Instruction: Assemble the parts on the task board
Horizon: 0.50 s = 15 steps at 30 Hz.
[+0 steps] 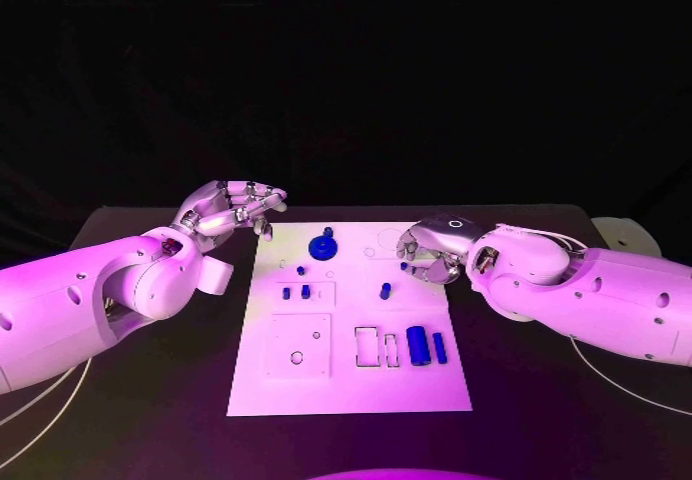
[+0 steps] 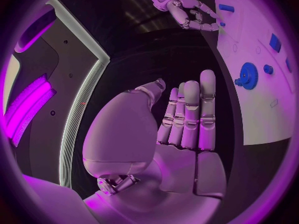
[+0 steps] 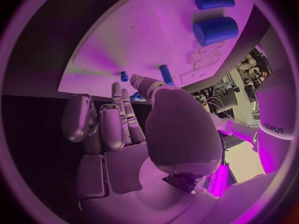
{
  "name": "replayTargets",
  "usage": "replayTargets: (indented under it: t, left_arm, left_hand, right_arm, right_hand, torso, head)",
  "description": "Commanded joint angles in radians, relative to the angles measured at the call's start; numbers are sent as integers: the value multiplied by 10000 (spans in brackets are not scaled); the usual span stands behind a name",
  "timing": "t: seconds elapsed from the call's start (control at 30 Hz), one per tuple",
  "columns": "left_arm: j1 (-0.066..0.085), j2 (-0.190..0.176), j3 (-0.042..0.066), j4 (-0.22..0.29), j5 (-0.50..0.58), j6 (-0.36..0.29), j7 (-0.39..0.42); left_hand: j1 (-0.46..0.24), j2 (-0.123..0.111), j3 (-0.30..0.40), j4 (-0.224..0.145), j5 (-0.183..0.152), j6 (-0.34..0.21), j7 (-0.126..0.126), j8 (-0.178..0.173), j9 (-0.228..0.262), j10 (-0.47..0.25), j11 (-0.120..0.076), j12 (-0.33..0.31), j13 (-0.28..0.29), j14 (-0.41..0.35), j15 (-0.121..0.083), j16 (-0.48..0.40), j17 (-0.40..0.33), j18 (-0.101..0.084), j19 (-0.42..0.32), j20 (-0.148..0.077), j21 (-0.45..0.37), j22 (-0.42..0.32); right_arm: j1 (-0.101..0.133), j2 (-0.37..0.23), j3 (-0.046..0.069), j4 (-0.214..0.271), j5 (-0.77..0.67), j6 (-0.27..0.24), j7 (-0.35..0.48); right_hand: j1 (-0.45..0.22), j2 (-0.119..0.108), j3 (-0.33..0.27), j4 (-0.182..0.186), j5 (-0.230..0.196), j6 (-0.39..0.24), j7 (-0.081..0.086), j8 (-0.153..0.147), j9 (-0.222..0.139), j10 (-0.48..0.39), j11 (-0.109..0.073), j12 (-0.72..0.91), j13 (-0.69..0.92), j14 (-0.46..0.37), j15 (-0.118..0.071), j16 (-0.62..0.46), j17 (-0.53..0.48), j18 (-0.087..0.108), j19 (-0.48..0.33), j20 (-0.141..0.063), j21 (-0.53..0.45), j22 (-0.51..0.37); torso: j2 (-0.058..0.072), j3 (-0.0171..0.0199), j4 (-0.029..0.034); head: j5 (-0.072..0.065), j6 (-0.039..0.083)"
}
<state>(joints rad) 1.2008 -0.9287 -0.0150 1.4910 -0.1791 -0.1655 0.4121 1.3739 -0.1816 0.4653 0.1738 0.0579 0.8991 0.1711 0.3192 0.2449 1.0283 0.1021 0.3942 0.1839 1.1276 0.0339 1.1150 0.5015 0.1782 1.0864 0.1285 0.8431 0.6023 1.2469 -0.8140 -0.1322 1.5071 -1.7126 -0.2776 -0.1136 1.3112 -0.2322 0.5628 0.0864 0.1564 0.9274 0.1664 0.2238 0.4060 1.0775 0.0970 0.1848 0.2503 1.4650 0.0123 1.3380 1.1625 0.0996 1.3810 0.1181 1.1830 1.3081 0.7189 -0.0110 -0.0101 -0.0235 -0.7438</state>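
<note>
Looked like a robotics lab to me: a matte black table (image 1: pixel 144 400) against a dark backdrop, with a cluttered equipment rack full of cables (image 3: pixel 239 82) off to one side.

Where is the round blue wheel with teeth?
The blue gear sits at the far end of the task board in the head view, between the left hand and the right hand, touching neither.
</note>
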Motion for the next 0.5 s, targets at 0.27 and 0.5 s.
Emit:
replayTargets:
  t: [0.27, 0.5]
  left_arm:
    - [-9, -1, 7, 138, 546, -17, 364]
    - [-10, 1, 7, 153, 551, -38, 301]
  left_hand:
    - [133, -28, 61, -24, -19, -26, 50, 34, 8, -29, 38, 37, 17, -10, -32, -43, -22, 71, 14, -91, -69, -29]
    - [141, -39, 82, -35, -19, -85, 80, 14, 6, -88, 61, 49, 24, -11, -18, -37, -26, 66, 33, -87, -87, -43]
  right_arm:
    - [-156, 353, -14, -369, -539, 278, -273]
    - [-255, 483, -16, -501, -539, 430, -285]
  right_hand:
    - [218, 193, 304, -186, -101, 344, -21, 43, -3, 428, -31, -53, -193, 312, 5, 297, 367, -273, 293, -21, 570, 654]
    - [307, 380, 532, -368, -175, 639, -128, 171, 32, 792, -144, 13, -246, 340, -84, 418, 524, -327, 414, -91, 875, 883]
  torso:
    - [13, 12, -9]
    - [4, 12, -12]
  head:
    - [40, -26]
    - [44, -68]
